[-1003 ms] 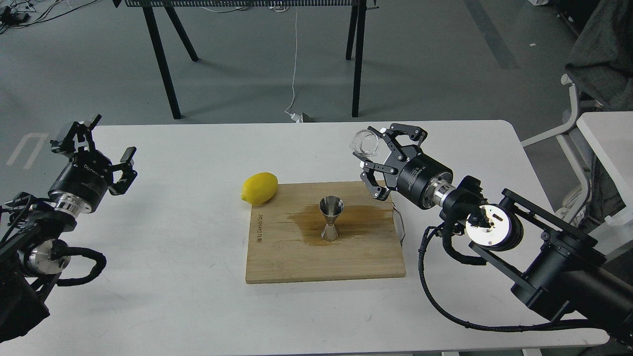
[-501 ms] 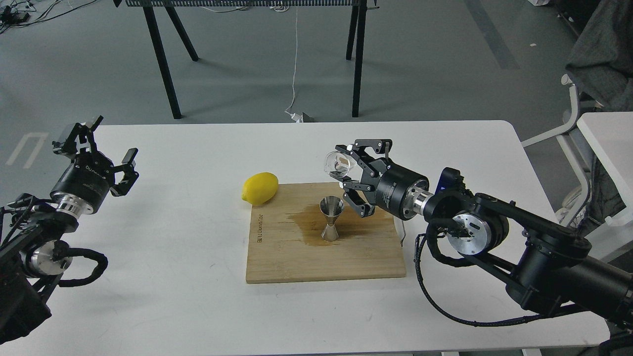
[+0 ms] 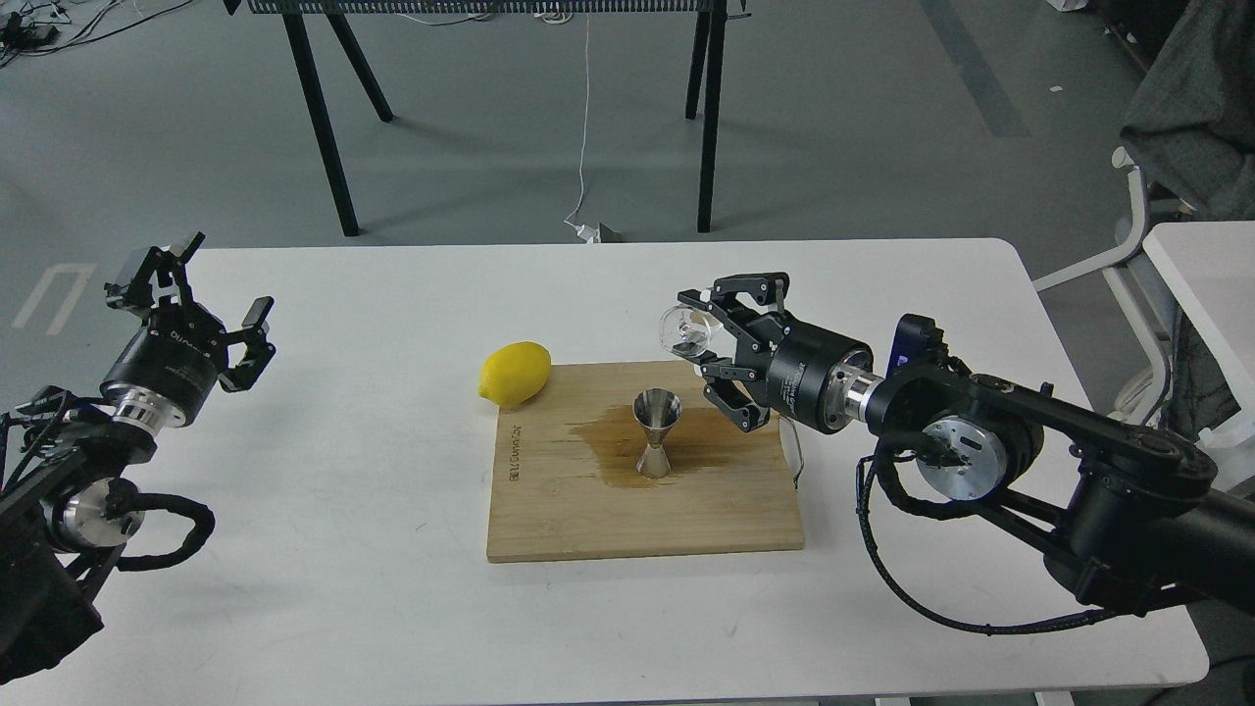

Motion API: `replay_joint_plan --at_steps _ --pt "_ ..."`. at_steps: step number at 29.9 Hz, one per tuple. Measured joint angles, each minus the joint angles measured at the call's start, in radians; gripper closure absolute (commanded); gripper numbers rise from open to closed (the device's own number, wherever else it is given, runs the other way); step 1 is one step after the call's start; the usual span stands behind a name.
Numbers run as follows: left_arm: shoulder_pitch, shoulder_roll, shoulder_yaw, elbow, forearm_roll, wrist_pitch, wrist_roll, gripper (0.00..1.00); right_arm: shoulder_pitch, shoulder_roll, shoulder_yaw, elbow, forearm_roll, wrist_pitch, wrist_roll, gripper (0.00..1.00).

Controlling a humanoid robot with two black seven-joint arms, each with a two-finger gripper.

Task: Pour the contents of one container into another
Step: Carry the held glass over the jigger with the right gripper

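Observation:
The steel jigger [image 3: 655,431] stands upright on the wooden cutting board [image 3: 588,510], in the middle of a dark wet stain. Up and to the right of it, my right gripper [image 3: 702,345] is shut on the small clear glass cup [image 3: 683,331], which lies tipped on its side with its mouth facing left, above the jigger's right side. I cannot tell whether liquid is in the cup. My left gripper [image 3: 194,294] hovers open over the table's left end, far from both, holding nothing.
A yellow lemon [image 3: 515,374] lies at the board's far left corner. The white table [image 3: 343,588] ends close in front and at the right. Black table legs [image 3: 324,118] stand on the floor behind.
My right gripper swung the cup left and down toward the jigger, tipping it onto its side, then drew slightly back to the right. The left arm barely moved.

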Motion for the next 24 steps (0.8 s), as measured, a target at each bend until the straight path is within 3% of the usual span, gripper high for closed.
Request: replay_joint_plan --at_steps 24 --pt "-0.005 -0.006 0.0 0.0 0.0 0.0 0.0 0.01 0.145 0.009 -0.175 -0.013 -0.105 -0.008 0.0 0.62"
